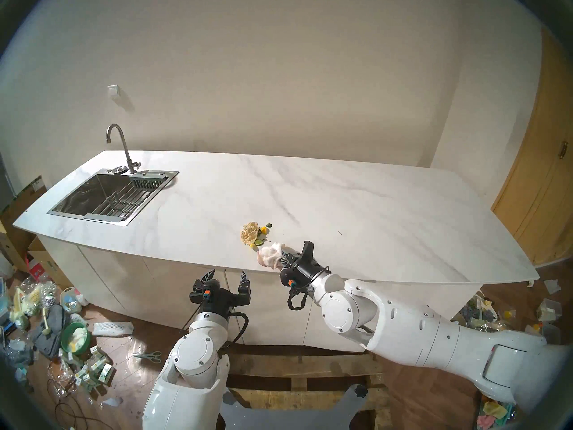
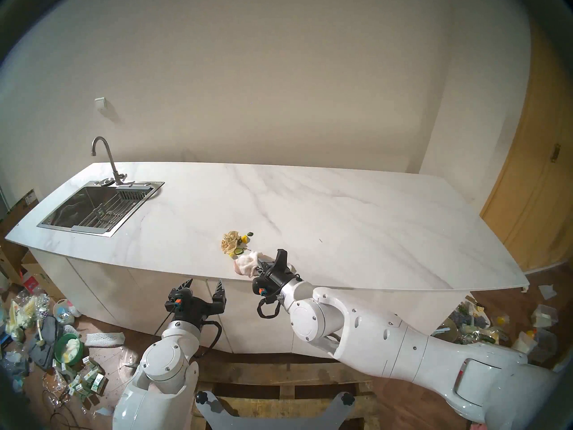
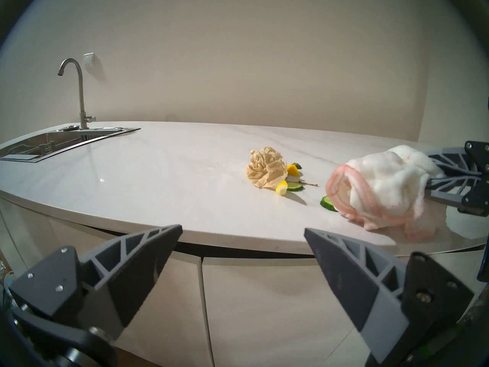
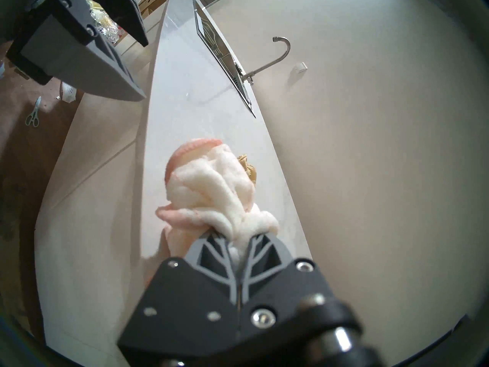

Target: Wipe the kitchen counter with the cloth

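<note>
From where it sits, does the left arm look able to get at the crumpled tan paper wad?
Probably yes. The left gripper hangs open before the counter edge, and the counter between it and the paper wad is bare; the right gripper with the cloth sits off to the side.

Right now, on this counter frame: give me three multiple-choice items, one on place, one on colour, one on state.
1. Where is the sink?
A. counter's left end
B. counter's right end
C. on the floor

2. What colour is the cloth's edging?
A. blue
B. pale pink
C. black

3. How is the left gripper?
A. shut on the cloth
B. shut, empty
C. open, empty

Answers: 1 A, it is set into the kitchen counter under the tap. 2 B, pink hems show in the left wrist view. 3 C, its fingers stand apart; the right gripper holds the cloth.
</note>
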Controlling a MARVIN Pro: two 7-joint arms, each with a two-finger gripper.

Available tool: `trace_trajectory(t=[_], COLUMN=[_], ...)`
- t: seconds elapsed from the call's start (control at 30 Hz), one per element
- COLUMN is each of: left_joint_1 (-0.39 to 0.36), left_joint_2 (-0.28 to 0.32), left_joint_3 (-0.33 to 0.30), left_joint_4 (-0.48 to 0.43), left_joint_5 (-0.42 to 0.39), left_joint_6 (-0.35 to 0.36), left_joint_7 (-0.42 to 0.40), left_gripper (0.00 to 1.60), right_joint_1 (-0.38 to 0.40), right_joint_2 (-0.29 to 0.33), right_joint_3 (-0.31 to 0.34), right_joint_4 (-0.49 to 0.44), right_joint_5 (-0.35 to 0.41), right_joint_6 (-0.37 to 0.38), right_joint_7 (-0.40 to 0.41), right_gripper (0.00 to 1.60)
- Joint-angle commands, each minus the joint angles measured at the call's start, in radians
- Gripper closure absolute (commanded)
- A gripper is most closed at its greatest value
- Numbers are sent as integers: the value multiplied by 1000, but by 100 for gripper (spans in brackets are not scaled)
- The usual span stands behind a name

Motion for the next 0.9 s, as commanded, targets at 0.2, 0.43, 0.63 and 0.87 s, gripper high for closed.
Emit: trace_trajectory(t=[0.2,0.43,0.63,0.87], left_joint_1=[-5,-6,-6,-5], left_joint_2=[0,1,1,1], left_joint_3=[2,2,2,2], left_joint_4=[-27,-26,-26,-28], left_joint_5=[-1,-1,-1,-2], left_joint_6=[-6,-6,-6,-6], left_joint_7=[-2,-2,-1,-1], left_gripper=[0,0,0,0], right_joint_1=[65,84,94,104], right_joint_2=[-136,-197,-235,-213], right_joint_3=[14,19,23,29], right_joint_4=[96,158,205,214], right_joint_5=[-22,-20,-21,-28], right_joint_6=[-13,-23,-30,-33], right_joint_7=[-41,-58,-81,-80], right_gripper=[160,160,160,160])
